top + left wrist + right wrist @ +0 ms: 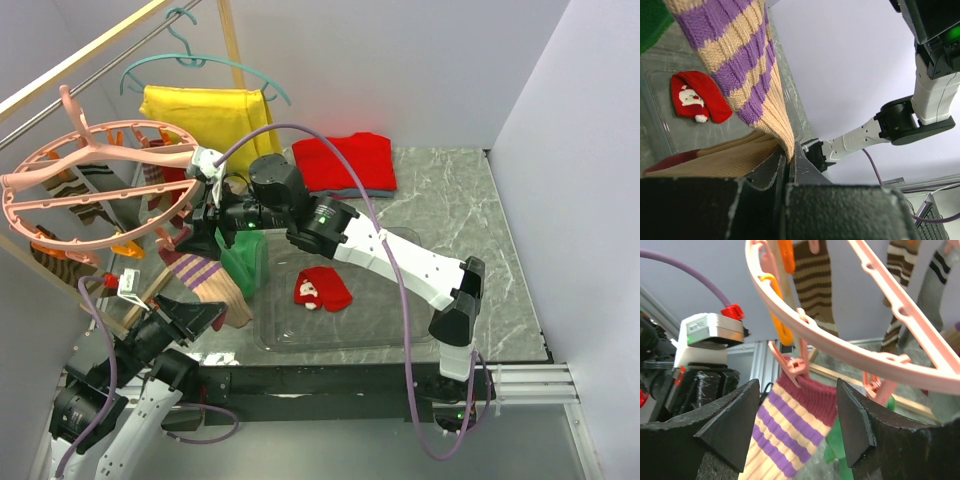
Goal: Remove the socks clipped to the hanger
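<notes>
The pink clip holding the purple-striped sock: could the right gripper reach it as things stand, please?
Probably yes. The right gripper is open and faces the pink clip directly, nothing between them; the left gripper is shut on the purple-striped sock lower down, clear of the clip.

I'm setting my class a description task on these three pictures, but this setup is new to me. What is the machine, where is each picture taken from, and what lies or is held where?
These are two robot arms bolted to a table, each ending in two fingers. One picture looks down from above and behind them; the others come from a camera on each wrist. A pink hanger carries clipped socks. The left arm's fingers are shut on the lower end of a purple-striped sock, held at its top by a pink clip. The right arm's fingers stand open either side of that clip. On the table a clear tray holds a red sock; a folded red garment lies behind it.
</notes>
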Motion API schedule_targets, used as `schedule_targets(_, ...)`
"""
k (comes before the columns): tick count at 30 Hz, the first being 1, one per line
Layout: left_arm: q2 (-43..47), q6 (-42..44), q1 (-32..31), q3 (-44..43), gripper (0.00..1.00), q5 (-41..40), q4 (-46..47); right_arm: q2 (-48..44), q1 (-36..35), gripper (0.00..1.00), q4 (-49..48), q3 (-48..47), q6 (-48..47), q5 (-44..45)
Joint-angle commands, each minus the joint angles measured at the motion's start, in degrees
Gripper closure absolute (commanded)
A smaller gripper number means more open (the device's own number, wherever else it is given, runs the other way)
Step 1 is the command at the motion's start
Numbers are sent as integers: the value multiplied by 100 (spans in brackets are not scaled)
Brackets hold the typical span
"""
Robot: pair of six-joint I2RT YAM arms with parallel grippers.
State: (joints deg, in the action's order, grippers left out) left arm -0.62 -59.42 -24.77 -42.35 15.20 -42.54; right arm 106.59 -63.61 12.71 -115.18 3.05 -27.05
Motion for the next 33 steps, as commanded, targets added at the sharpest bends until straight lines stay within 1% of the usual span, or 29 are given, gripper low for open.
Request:
schedule_targets(1, 45, -8, 8, 16, 99, 202, 193, 143, -81, 30, -541, -216, -68, -353)
schedule_targets(8, 45, -70, 8, 42, 99, 387, 299, 468, -90, 26, -779, -488, 152, -591)
schedule_targets(13, 53, -79, 8, 42, 99, 449, 264, 600, -90, 27, -1059, -585, 284, -644)
schedule_targets(18, 45, -35, 8, 51, 99, 536, 220, 627, -116, 32, -1542, -515, 661, -670)
schedule_targets(21, 45, 9, 8, 42, 99, 580, 176, 653, -134, 36, -1675, -506, 793, -697)
schedule_targets(24, 45, 62, 8, 42, 99, 580, 80, 671, -134, 44, -1701, -497, 917, -530)
schedule_targets(25, 45, 62, 8, 34, 99, 607, 62, 671, -142, 50, -1719, -488, 960, -495)
schedule_targets(27, 45, 79, 8, 34, 99, 607, 27, 688, -134, 55, -1798, -462, 1022, -477)
schedule_targets(28, 45, 88, 8, 34, 99, 616, -8, 732, -134, 60, -1790, -479, 1057, -494)
schedule_targets(30, 229, 71, 8, 25, 99, 572, -26, 793, -142, 67, -1702, -620, 1084, -486)
schedule_targets(31, 238, 62, 8, 25, 99, 563, -35, 846, -134, 73, -1667, -707, 1075, -468)
schedule_targets(33, 256, 79, 8, 7, 99, 563, -61, 890, -134, 81, -1588, -778, 1092, -398)
